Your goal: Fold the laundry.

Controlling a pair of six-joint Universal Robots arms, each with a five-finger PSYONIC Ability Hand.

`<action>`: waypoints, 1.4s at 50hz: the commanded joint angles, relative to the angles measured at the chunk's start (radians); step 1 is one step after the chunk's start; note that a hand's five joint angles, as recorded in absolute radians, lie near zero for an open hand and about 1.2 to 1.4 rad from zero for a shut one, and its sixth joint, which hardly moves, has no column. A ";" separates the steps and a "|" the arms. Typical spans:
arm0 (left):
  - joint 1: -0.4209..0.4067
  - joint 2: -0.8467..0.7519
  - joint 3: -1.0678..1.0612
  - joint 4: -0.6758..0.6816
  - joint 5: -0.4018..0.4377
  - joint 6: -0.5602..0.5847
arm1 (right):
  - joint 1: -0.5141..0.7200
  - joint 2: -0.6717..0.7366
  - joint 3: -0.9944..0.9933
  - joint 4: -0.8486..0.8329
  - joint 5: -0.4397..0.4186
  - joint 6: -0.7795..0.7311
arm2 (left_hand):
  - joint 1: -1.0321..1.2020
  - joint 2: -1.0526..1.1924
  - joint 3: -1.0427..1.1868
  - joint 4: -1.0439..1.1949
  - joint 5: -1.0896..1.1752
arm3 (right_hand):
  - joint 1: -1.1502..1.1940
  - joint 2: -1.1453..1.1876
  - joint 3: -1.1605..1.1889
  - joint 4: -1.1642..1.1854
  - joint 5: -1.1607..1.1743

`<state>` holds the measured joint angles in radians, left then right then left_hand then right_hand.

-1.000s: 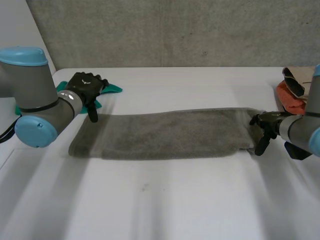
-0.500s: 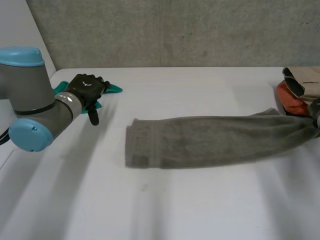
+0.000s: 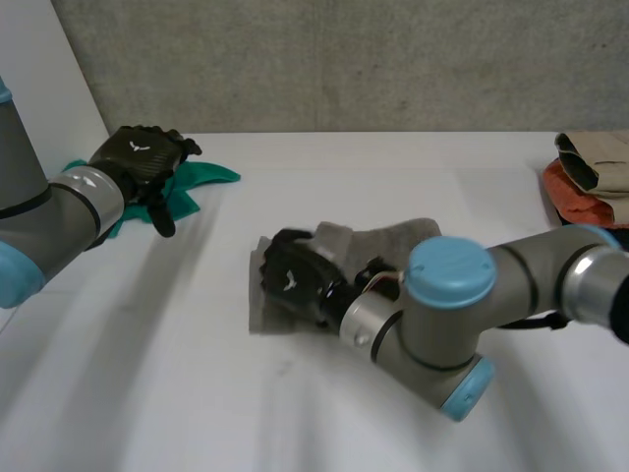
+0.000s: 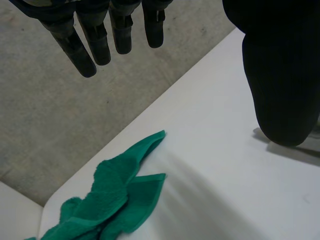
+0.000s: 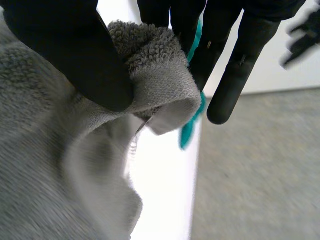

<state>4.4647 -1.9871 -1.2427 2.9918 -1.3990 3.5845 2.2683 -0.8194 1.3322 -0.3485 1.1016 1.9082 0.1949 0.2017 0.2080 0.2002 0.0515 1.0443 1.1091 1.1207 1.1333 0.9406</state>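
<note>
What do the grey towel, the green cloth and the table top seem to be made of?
The grey towel: probably cotton terry, matt; small pile loops show on the fold, and a flat woven band at the hem. The green cloth: likely similar towelling, matt, fuzzy, in limp folds. The table top: hard, smooth and white, perhaps laminate or painted board; I cannot tell which.

No readable text; white emblem (image 3: 142,149) on left hand (image 3: 126,165), right hand (image 3: 300,293)
</note>
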 commanded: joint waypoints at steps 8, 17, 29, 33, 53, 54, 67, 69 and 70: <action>-0.045 -0.033 0.051 0.010 -0.015 -0.024 | -0.076 -0.219 0.030 0.006 0.336 0.535 | -0.020 -0.027 -0.033 -0.026 -0.051 | -0.870 -0.935 -0.946 -0.959 -0.941; -0.249 -0.120 0.167 -0.013 -0.020 -0.082 | -0.242 -0.319 0.071 0.308 0.393 1.015 | -0.020 -0.027 -0.033 -0.026 -0.051 | -0.870 -0.935 -0.946 -0.959 -0.941; -0.489 -0.439 0.466 -0.105 -0.158 -0.096 | -0.297 -0.233 0.122 0.445 0.435 0.921 | -0.020 -0.027 -0.033 -0.026 -0.051 | -0.852 -0.917 -0.929 -0.941 -0.923; -0.493 -0.558 0.601 -0.169 -0.236 -0.092 | -0.293 -0.207 0.150 0.381 0.463 0.852 | -0.020 -0.027 -0.033 -0.026 -0.051 | -0.758 -0.823 -0.835 -0.847 -0.829; -0.364 -0.564 0.563 -0.306 -0.684 0.039 | -0.257 -0.133 0.199 0.131 0.509 0.678 | -0.020 -0.027 -0.033 -0.026 -0.051 | -0.447 -0.512 -0.524 -0.536 -0.518; -0.370 -0.524 0.518 -0.283 -0.667 0.034 | -0.260 -0.136 0.199 0.126 0.515 0.670 | -0.020 -0.027 -0.033 -0.026 -0.051 | -0.424 -0.488 -0.500 -0.513 -0.495; -0.390 -0.331 0.318 -0.178 -0.621 -0.001 | -0.274 -0.172 0.232 0.131 0.512 0.686 | -0.020 -0.027 -0.033 -0.026 -0.051 | -0.529 -0.594 -0.605 -0.618 -0.600; -0.389 -0.305 0.290 -0.186 -0.617 -0.013 | -0.274 -0.176 0.234 0.131 0.518 0.687 | -0.020 -0.027 -0.033 -0.026 -0.051 | -0.591 -0.655 -0.667 -0.680 -0.661; -0.387 -0.274 0.261 -0.188 -0.603 -0.032 | -0.276 -0.181 0.237 0.134 0.520 0.689 | -0.020 -0.027 -0.033 -0.026 -0.051 | -0.632 -0.696 -0.708 -0.721 -0.702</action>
